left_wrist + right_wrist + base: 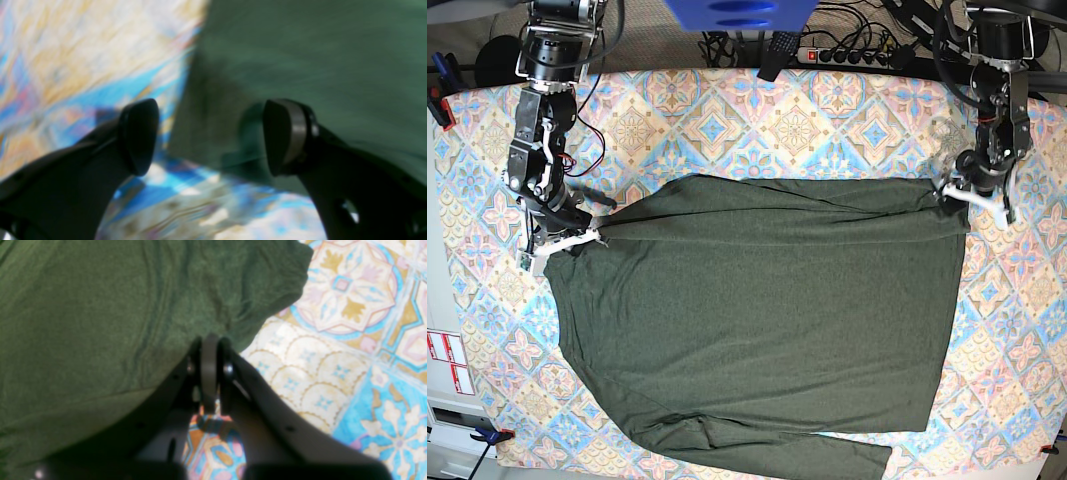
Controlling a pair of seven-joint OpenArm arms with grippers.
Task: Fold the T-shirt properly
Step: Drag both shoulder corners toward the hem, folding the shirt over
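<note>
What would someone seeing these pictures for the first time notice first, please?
The big olive-green T-shirt spreads across the middle of the patterned tablecloth. At its edge on the base view's left, the right gripper is shut on the cloth. On the opposite side the left gripper is open.

No writing, brand, number or sign can be read anywhere in these views. The white stickers with red marks (447,362), at the table's lower left edge in the base view, are too small to read. The shirt (767,320) is plain, and the patterned tablecloth (727,120) shows only ornament.
</note>
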